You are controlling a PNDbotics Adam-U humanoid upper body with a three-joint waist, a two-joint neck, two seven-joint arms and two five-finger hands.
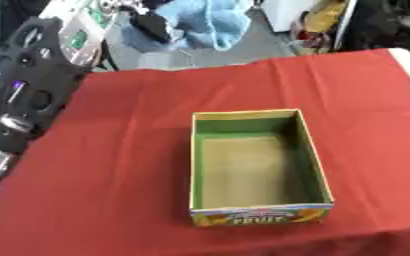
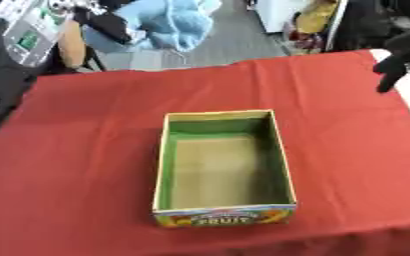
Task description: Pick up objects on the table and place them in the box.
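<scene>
Your right hand [image 2: 392,62] hangs at the desk's [image 2: 86,150] far right edge, fingers drooping and holding nothing — the box [image 2: 160,165] sits empty mid-cloth, down-left of it — no loose objects visible.

The box [image 1: 259,167] sits on the table [image 1: 121,150] a little right of its middle, open side up, with its labelled wall facing the near table edge. The left arm [image 1: 20,85] lies along the table's left edge. The right hand [image 2: 399,59] hangs over the far right corner, well apart from the box
</scene>
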